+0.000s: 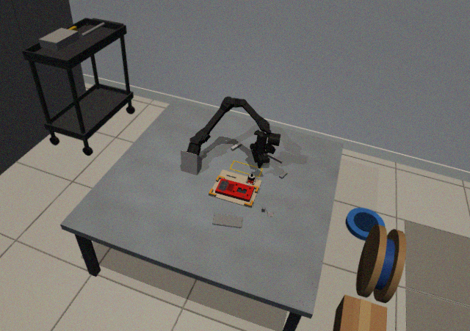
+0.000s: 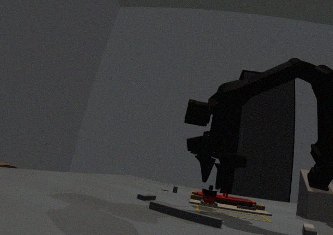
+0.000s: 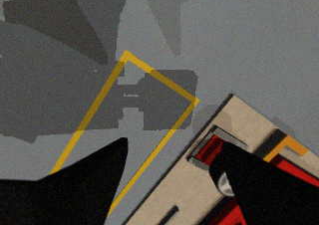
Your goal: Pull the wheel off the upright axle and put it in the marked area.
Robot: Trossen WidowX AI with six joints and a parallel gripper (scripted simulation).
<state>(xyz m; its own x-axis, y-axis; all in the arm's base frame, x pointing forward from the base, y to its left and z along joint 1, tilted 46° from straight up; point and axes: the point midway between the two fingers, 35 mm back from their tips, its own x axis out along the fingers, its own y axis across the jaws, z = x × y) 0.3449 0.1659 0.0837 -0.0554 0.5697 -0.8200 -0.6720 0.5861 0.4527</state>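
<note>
While the black arm arches over the grey table (image 1: 170, 221) (image 2: 80, 184) (image 3: 269, 46), its black two-fingered gripper (image 1: 260, 165) (image 2: 212, 184) (image 3: 173, 145) hangs fingers-down, spread well apart with nothing between them. From where I stand, the small dark wheel with a silvery hub (image 1: 250, 181) (image 2: 209, 192) (image 3: 225, 184) is on its upright axle, on the flat beige board (image 1: 228, 174) (image 2: 265, 213) (image 3: 244, 120), outside the yellow rectangular outline (image 1: 247, 164) (image 2: 197, 208) (image 3: 161, 78) beside that board.

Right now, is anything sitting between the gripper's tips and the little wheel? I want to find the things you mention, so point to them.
Nothing visible: in the exterior view, only open air separates the gripper (image 1: 259, 165) (image 2: 210, 185) (image 3: 173, 145) from the wheel (image 1: 250, 176) (image 2: 209, 192) (image 3: 226, 184).
</note>
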